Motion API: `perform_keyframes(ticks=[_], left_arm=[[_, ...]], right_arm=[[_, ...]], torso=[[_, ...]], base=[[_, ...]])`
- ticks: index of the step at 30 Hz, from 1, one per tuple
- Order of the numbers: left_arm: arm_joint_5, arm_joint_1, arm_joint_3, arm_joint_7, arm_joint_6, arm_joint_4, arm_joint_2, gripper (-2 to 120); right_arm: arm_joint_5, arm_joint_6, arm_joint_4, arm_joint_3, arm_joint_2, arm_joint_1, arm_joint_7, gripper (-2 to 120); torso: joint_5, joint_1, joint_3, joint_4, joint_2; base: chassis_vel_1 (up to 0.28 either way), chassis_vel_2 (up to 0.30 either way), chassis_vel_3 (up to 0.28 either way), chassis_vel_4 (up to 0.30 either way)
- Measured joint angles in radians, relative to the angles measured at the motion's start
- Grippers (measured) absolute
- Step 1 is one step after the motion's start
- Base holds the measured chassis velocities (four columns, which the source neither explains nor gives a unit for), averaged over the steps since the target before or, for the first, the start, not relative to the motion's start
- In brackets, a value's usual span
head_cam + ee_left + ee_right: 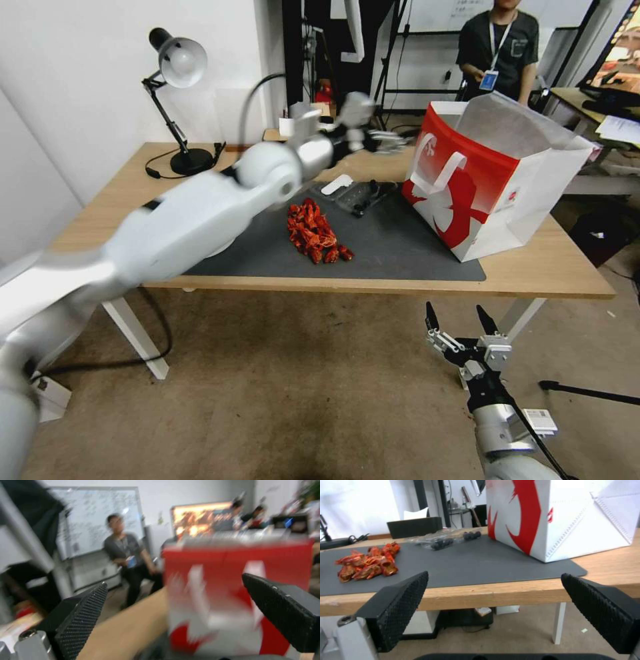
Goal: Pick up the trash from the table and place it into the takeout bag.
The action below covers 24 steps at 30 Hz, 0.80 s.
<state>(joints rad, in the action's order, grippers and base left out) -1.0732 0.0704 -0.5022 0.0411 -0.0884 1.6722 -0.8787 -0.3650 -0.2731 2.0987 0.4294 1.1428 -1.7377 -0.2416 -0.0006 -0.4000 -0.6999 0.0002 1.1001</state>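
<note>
On the dark grey mat we see a heap of red shells, glossy orange-red and crumpled. At about one o'clock from it lies a knotted clear bag with dark lumps inside. The takeout bag stands at roughly three o'clock from the shells, on the mat's far-right corner, mouth open. Its front is red with a white figure, its sides are white, and a flat white handle droops over the front.

Our left gripper reaches out above the table's far side, just beside the bag's rim. In the left wrist view its fingers stand wide apart with nothing between them. Our right gripper hangs just in front of the table's near edge, well apart from the trash, its fingers spread and empty too.

The table is light wood on white legs. A black desk lamp stands at its far-left corner by a white wall, and the floor is brownish.
</note>
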Motion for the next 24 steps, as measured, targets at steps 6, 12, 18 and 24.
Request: perform_keyframes(ticks=[6, 12, 18, 24], left_arm=[[0.103, 0.361, 0.256, -0.002, 0.028, 0.19, 0.192, 100], [0.23, 0.814, 0.59, -0.055, 0.076, 0.32, 0.212, 100], [0.425, 1.097, 0.757, -0.155, 0.164, 0.364, 0.138, 100], [0.629, 1.34, 0.869, -0.256, 0.261, 0.385, -0.012, 100]], right_arm=[[0.001, 0.003, 0.004, -0.007, -0.007, 0.002, 0.0, 100], [0.002, 0.005, 0.015, -0.009, -0.01, 0.002, 0.001, 100], [0.018, 0.006, 0.023, -0.015, -0.006, -0.001, 0.002, 100], [0.026, 0.006, 0.031, -0.015, -0.006, -0.01, 0.014, 100]], torso=[[0.0008, 0.0, 0.0, 0.0001, 0.0], [0.0007, 0.0, 0.0, -0.0002, 0.0], [0.0005, 0.0, 0.0, -0.0001, 0.0], [0.0007, 0.0, 0.0, -0.0002, 0.0]], base=[[0.0, 0.0, 0.0, 0.0], [0.0, 0.0, 0.0, 0.0], [0.0, 0.0, 0.0, 0.0], [0.0, 0.0, 0.0, 0.0]])
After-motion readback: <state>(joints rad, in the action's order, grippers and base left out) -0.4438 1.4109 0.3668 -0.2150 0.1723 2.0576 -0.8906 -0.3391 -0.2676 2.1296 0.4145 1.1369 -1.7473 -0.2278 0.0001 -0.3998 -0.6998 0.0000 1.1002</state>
